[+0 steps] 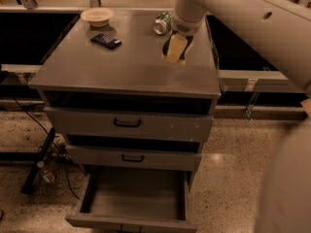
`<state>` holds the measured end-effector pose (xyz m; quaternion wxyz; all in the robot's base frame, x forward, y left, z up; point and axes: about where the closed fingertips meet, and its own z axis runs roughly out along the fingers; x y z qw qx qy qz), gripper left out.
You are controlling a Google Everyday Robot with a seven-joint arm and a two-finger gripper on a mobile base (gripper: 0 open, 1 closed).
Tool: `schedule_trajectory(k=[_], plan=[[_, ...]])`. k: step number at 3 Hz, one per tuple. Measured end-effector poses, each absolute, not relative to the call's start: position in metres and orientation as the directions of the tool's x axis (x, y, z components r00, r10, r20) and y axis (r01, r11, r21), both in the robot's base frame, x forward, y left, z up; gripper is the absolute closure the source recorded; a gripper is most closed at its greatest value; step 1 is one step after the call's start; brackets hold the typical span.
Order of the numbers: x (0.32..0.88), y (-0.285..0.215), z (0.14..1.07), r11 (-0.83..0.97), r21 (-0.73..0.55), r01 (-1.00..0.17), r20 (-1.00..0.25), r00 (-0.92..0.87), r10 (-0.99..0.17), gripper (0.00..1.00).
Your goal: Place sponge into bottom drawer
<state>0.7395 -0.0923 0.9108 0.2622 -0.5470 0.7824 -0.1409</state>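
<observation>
The sponge [176, 48], pale yellow with a dark green layer, hangs upright between my gripper's fingers, above the right front part of the grey cabinet top [121, 67]. My gripper [177, 46] points down from the white arm and is shut on the sponge. The bottom drawer [133, 198] is pulled out at the foot of the cabinet, plain grey and empty inside, below and to the left of the sponge.
A green-patterned can [162, 23] lies just behind the gripper. A flat black packet [105, 40] and a pale bowl [97, 16] sit at the back left of the top. The two upper drawers [127, 123] stand slightly out. Cables [41, 159] lie on the floor to the left.
</observation>
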Motion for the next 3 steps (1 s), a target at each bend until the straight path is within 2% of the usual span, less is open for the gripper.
schedule_trajectory(k=[1, 3], plan=[[0.708, -0.115, 0.941, 0.429, -0.614, -0.662, -0.270, -0.335, -0.903, 1.00], [0.637, -0.151, 0.886, 0.530, -0.607, -0.593, -0.250, -0.490, -0.835, 1.00]])
